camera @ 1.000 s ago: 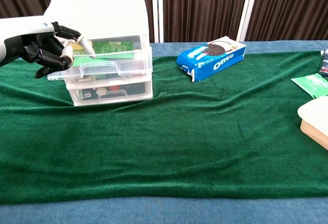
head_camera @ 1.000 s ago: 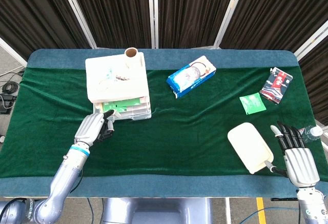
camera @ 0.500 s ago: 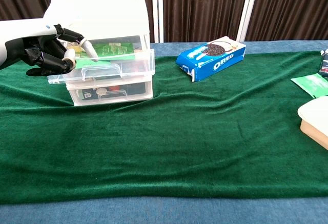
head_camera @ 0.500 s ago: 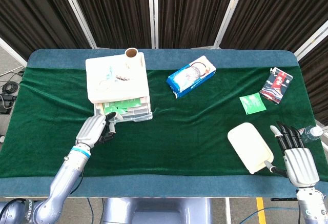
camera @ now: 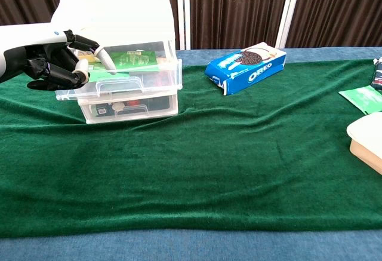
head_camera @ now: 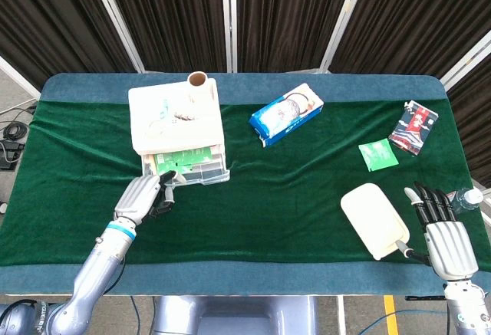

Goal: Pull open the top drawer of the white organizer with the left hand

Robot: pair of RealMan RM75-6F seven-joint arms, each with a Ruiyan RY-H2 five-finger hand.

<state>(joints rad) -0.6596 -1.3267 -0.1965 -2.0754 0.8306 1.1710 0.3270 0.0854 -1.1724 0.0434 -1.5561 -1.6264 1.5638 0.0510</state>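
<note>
Looking down from the head view, you have the white plastic drawer organizer (head_camera: 177, 129) near the far left corner of the green-clothed table (head_camera: 253, 197), its clear top drawer (head_camera: 189, 168) partly out; your left hand (head_camera: 143, 197) curls at its front, while your right hand (head_camera: 443, 231) rests spread and empty at the near right corner. In the chest view, left fingers (camera: 76, 65) hook the drawer's left front corner; it overhangs the one below, so I judge there is a little more to pull.

White organizer (head_camera: 176, 123) (camera: 116, 19) stands upright at the table's far left, opaque white top, clear drawers stacked below. Top drawer (camera: 122, 77) (head_camera: 186, 168) partly pulled out toward the table's near edge, overhanging the shut drawer beneath; green packets visible inside it.
</note>
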